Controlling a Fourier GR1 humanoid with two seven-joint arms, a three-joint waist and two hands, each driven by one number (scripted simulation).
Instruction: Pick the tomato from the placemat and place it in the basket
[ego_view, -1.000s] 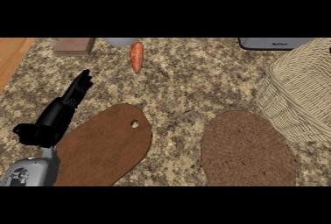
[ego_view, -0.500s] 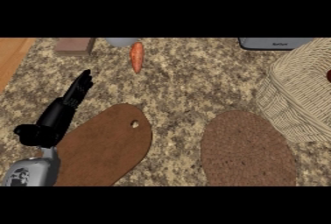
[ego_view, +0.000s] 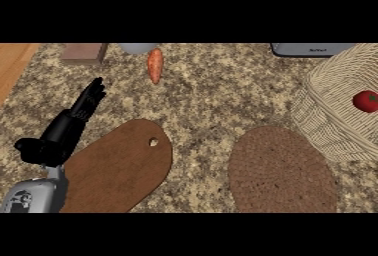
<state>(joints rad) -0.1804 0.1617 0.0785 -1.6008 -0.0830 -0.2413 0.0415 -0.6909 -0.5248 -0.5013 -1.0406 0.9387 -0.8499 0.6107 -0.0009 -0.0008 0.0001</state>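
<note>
Since the tomato (ego_view: 365, 100) sits inside the basket (ego_view: 325, 115) at 3 o'clock of the view, I judge the place step done. It lies against the inner wall near the right edge, red, partly cut off by the frame. Nothing else visible in the basket, though only part of its inside shows.

The placemat (ego_view: 277, 172) at 5 o'clock, round and woven brown, just beside the basket's lower rim, carries nothing. So the pick and the drop both look finished; what's left, if anything, is settling the arms.

My left hand (ego_view: 74, 120) is at 9 o'clock, fingers straight and pointing toward 12, holding nothing, resting over the counter (ego_view: 214, 95). My right hand doesn't show.

Outward from there: a brown cutting board (ego_view: 118, 172) at 7 o'clock, with a small hole near its upper end, under my left forearm, bare. A carrot (ego_view: 154, 65) lies at 11 o'clock on the counter, well apart from the basket. A brown block (ego_view: 83, 52) at the top left, a pale object just beside the carrot's top, and a grey appliance (ego_view: 310, 49) at 1 o'clock, all cut by the frame.
</note>
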